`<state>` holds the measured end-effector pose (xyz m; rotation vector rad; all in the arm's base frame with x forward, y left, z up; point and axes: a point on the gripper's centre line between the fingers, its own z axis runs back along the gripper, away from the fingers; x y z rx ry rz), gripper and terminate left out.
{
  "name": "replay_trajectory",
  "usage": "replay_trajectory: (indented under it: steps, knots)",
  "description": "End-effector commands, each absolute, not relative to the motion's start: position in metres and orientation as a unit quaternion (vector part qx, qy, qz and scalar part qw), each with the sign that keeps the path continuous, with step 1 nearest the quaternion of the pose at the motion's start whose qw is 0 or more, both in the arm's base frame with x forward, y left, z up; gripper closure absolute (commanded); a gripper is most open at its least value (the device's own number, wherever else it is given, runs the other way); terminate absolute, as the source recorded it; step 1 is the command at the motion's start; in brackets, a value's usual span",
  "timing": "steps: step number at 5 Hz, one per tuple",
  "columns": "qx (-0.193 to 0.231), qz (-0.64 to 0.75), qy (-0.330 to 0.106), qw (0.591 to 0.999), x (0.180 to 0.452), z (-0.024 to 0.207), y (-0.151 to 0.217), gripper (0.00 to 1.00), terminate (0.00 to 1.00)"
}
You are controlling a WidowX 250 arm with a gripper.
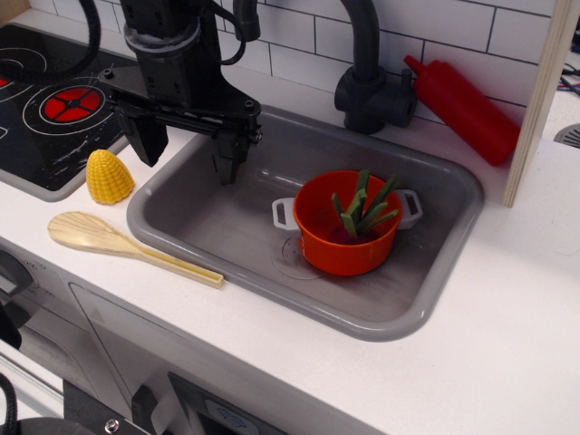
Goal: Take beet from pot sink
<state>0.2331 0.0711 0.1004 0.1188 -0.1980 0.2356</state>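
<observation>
— Where's the beet (357,228)?
— Inside the pot (348,223), green leaves poking above the rim. The pot stands in the sink (426,299), right of centre.
— And the gripper (186,145)?
— Over the sink's left edge, fingers spread apart, holding nothing, well clear of the pot.
— Anything on the bench (507,344)?
— Corn (109,177) and a wooden spoon (127,245), left of the sink.

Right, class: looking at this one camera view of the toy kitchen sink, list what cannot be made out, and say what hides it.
- Beet bulb: mostly hidden by the pot wall; mainly green leaves show.
- Sink drain mark: partly covered by the pot.
- Gripper: top of the arm cut off by the upper edge.
- Faucet: spout cut off by the upper edge.
- Stove: cut off at the left edge.
</observation>
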Motion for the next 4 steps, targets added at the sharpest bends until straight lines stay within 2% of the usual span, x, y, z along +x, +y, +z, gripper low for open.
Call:
replay_trajectory:
  steps: [1, 2, 4]
  knots:
    - [0.059, 0.117, -0.099, 0.986, 0.233, 0.100, 0.071, 0.00, 0.00]
    - [0.042, 0.127, -0.086, 0.987, 0.254, 0.096, 0.051, 0.00, 0.00]
    - [-0.033, 0.153, -0.127, 0.979, 0.289, 0.107, 0.005, 0.00, 0.00]
